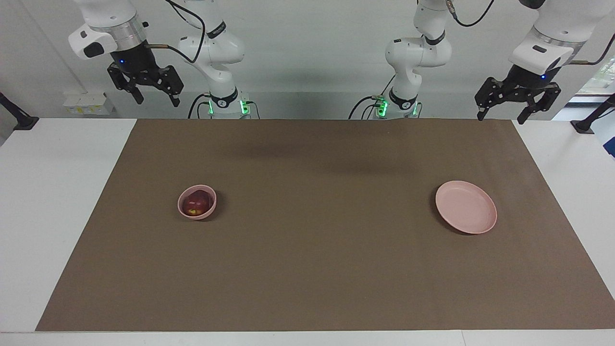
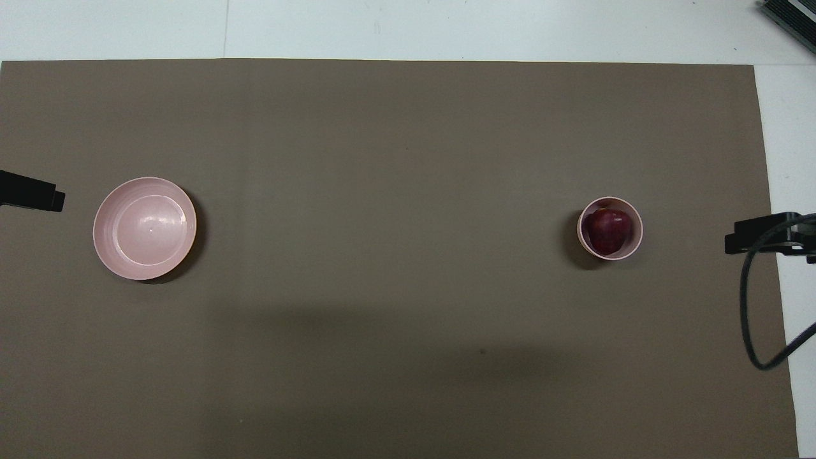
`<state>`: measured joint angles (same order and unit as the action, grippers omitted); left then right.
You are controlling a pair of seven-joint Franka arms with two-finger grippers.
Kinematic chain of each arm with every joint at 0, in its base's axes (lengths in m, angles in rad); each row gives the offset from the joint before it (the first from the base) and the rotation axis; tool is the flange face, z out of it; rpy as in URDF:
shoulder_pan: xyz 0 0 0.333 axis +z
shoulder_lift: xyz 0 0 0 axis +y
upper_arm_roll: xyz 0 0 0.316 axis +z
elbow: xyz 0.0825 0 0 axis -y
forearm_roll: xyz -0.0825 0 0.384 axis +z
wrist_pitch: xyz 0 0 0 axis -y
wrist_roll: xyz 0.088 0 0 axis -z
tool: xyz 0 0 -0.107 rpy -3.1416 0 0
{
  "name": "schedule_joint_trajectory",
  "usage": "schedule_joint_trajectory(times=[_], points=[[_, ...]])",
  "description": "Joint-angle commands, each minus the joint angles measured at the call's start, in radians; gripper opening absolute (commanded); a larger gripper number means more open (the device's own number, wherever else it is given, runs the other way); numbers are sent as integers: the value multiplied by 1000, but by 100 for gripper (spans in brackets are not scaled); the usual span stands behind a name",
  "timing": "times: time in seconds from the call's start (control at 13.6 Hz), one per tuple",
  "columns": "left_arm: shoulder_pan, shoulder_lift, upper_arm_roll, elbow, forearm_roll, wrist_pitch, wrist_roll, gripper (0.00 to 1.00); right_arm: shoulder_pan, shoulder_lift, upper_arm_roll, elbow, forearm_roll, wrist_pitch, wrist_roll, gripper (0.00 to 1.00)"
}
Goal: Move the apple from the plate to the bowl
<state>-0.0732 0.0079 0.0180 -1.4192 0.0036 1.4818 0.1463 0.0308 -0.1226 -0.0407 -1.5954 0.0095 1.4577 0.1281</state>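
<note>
Apple (image 1: 197, 203) sits low in the bowl (image 1: 182, 210), filling most of the hollow, and nothing touches it. The bowl stands on the brown mat (image 1: 307, 269) toward the right arm's end of the bench (image 1: 53, 202). The plate (image 1: 473, 226) lies bare on the mat toward the left arm's end, well apart from the bowl.

The right pincer (image 1: 154, 98) hangs high in the air with its fingers apart and nothing between them. It is roughly above the bowl, which lies well below it on the mat. The left pincer (image 1: 500, 115) is likewise raised and spread, holding nothing, roughly over the plate, which lies well below it.

Judged from how things lie, the move looks done, so the risks are few. A fresh descent of the right pincer toward the bowl could catch the rim and tip or slide it, since the bowl is small and light-looking. The apple fits snugly, so a nudge to the bowl would likely carry the fruit along, not spill it. A cable (image 2: 749, 331) loops loosely beside the right pincer; in a low sweep across the mat it might drag over the bowl. The plate is out of harm's way unless the left pincer drops straight down.
</note>
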Motion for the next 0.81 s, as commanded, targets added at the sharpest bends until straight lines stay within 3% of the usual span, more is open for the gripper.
schedule_joint_trajectory(times=[0.0,0.74], points=[[7,-23,-10,-15,-5,-15,6,100,-9,-14,4,-25,-6,23,-25,100],[-2,-78,-20,-29,-2,-91,12,100,-15,-9,7,-32,-17,56,-18,100]])
